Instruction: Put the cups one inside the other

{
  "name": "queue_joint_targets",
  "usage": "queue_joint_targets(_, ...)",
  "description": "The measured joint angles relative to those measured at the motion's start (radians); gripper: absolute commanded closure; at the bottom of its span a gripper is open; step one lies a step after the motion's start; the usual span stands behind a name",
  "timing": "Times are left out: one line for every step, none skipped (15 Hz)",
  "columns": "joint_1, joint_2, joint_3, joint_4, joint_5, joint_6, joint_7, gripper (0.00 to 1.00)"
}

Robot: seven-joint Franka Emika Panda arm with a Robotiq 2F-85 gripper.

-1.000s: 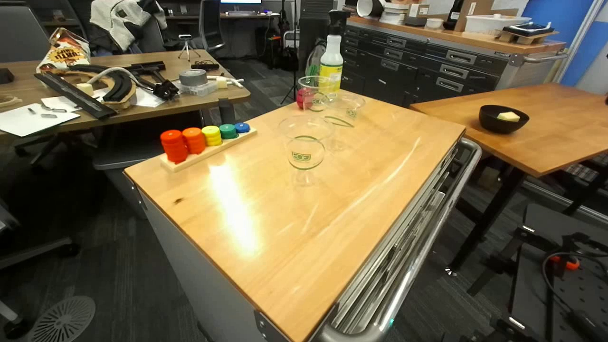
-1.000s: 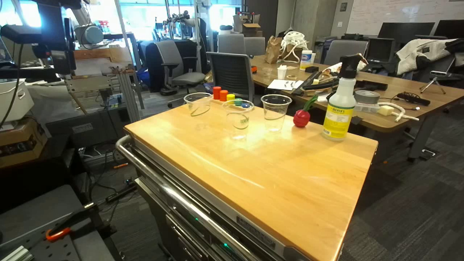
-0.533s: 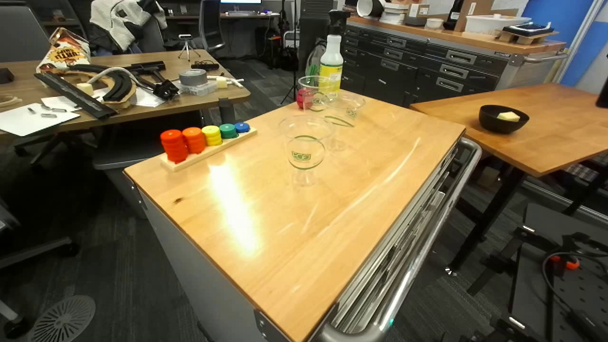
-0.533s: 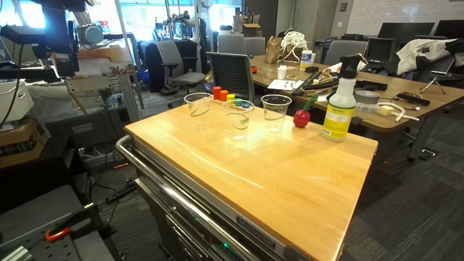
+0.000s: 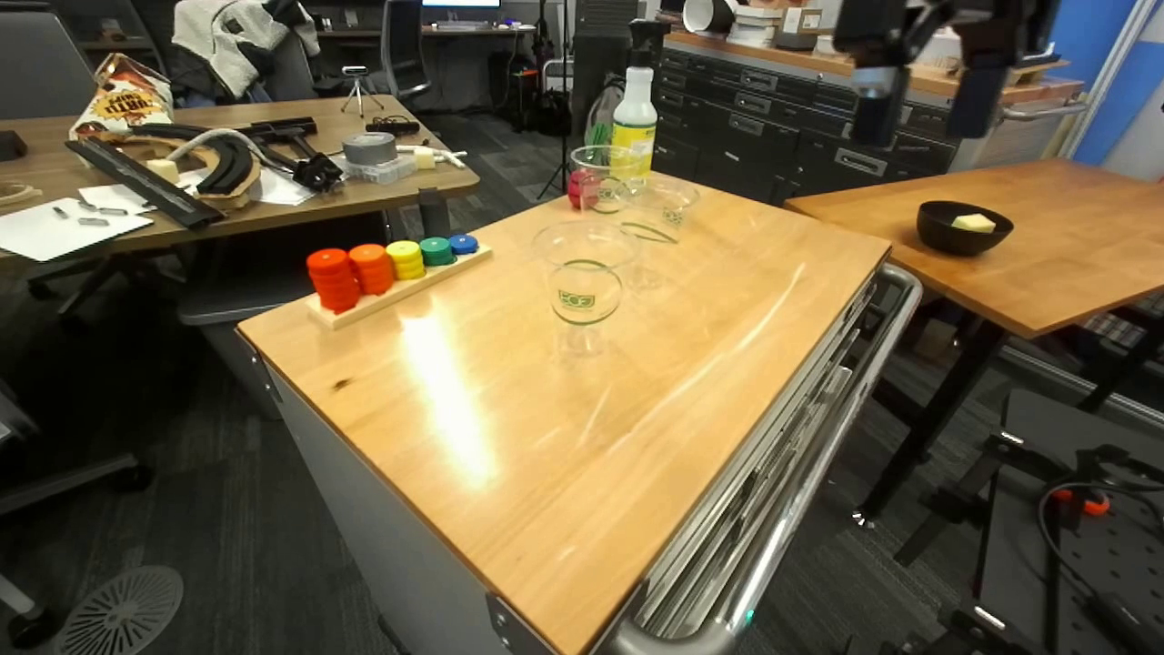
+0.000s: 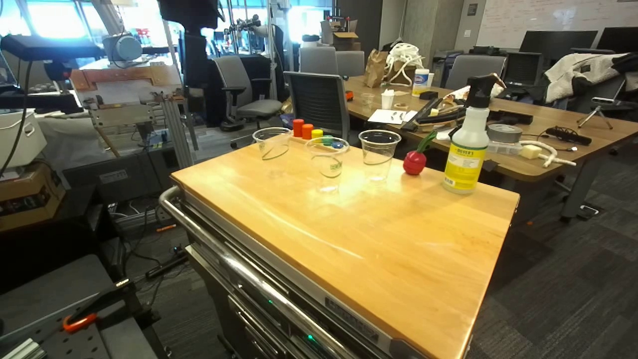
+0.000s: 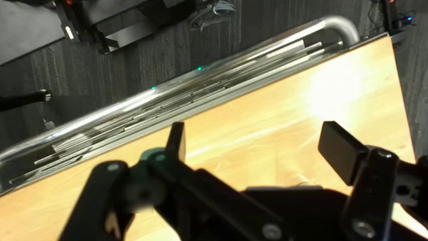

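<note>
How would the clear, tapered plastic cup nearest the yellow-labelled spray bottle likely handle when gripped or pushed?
The clear, tapered plastic cup would probably flex if squeezed, as its wall looks thin. It is likely light, since it appears empty. Pushed up high, it might tip: its base is narrower than its rim.

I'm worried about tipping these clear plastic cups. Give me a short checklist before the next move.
1. Cups upright: ok; in an exterior view the leftmost cup, middle cup and rightmost cup all stand mouth up.
2. Cups separate: ok; gaps show between all three.
3. End effector ready to grasp: ok; wide open, holding nothing.
4. End effector over a cup: not ok; it hangs off to one side of them.
5. Side room at the rightmost cup: cannot tell if enough; a red radish-like object stands close beside it.
6. Which cup goes into which: cannot tell; all three look alike in size.
</note>
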Motion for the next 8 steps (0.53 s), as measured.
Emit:
queue_joint_targets(-0.006,0.048,-0.020,0.031,0.000,0.017,-0.016,0.00)
queue_joint_targets(-0.010,0.100,-0.039,0.064,0.000,0.030,-0.028,0.00)
queue_joint_targets(-0.014,0.149,-0.054,0.096,-0.002,0.042,-0.031,0.00)
queue_joint_targets(-0.018,0.197,-0.066,0.128,-0.006,0.048,-0.031,0.00)
queue_joint_targets(-0.019,0.245,-0.077,0.161,-0.014,0.050,-0.031,0.00)
queue_joint_targets(-0.019,0.287,-0.085,0.191,-0.023,0.051,-0.030,0.00)
queue_joint_targets(-0.019,0.326,-0.092,0.219,-0.037,0.060,-0.024,0.00)
queue_joint_targets(-0.019,0.361,-0.096,0.243,-0.054,0.074,-0.013,0.00)
